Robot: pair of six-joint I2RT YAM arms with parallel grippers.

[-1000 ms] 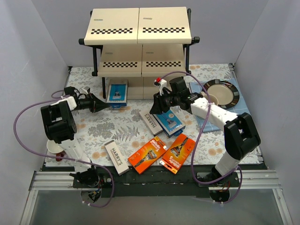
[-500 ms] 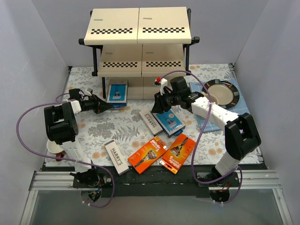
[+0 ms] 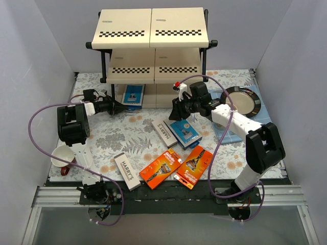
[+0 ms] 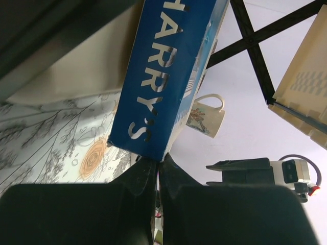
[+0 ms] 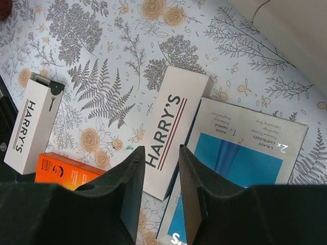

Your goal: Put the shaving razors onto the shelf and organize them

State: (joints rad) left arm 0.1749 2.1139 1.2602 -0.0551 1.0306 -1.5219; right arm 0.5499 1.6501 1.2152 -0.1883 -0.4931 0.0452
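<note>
Lengthwise, the blue box (image 3: 134, 95) points into the shelf (image 3: 127, 23).

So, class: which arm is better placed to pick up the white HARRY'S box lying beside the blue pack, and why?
Right, probably: the right hand hangs open just above that white HARRY'S box; the left hand is shut, at the shelf beside another blue pack.

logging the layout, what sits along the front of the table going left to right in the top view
beige mug → white harry's box → left orange card → right orange card
</note>
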